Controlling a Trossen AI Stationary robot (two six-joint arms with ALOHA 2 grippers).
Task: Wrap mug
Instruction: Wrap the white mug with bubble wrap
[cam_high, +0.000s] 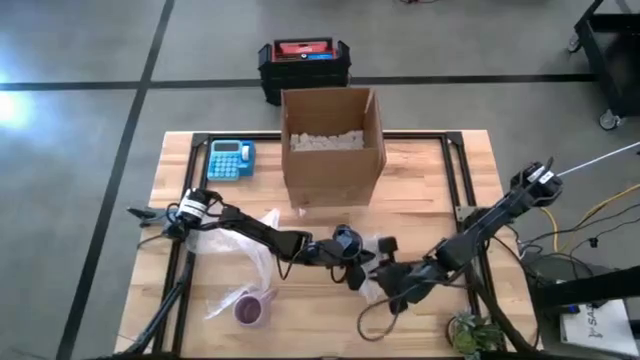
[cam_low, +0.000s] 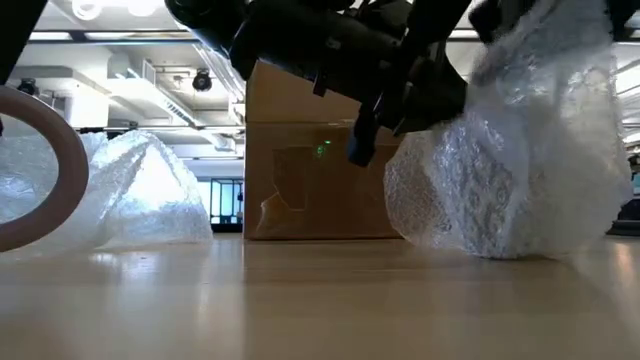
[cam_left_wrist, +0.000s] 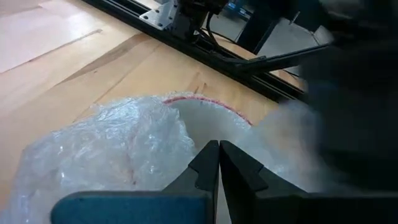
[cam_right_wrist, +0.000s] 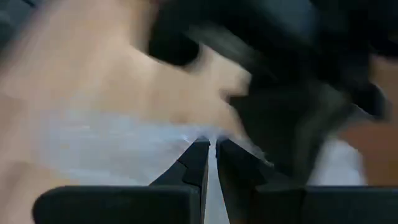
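Note:
A mug with a pale inside and a reddish rim (cam_left_wrist: 208, 104) lies half covered in a sheet of clear bubble wrap (cam_left_wrist: 112, 149) at the table's middle front. In the low view the wrap stands as a tall bundle (cam_low: 510, 170) resting on the tabletop. My left gripper (cam_left_wrist: 219, 148) reaches in from the table's left and is shut on the wrap beside the mug's rim. My right gripper (cam_right_wrist: 211, 144) comes from the right, meets the same bundle (cam_high: 372, 262) and is shut on it. The high view hides the mug under both grippers. My left gripper pinches a bunched fold of bubble wrap (cam_left_wrist: 186, 146) between its fingertips, right at the mug's rim, coming in low from the table's left. The wrap lies slack over the mug. My right gripper pinches the wrap's pale edge (cam_right_wrist: 186, 140) between its two fingers, from the table's right; blur hides the number of layers.
A second purple mug (cam_high: 250, 308) lies on another bubble wrap sheet (cam_high: 235, 260) at the front left. An open cardboard box (cam_high: 333, 145) with packing filler stands at the far middle, with a blue calculator (cam_high: 230, 158) to its left. A small plant (cam_high: 470, 335) stands at the front right.

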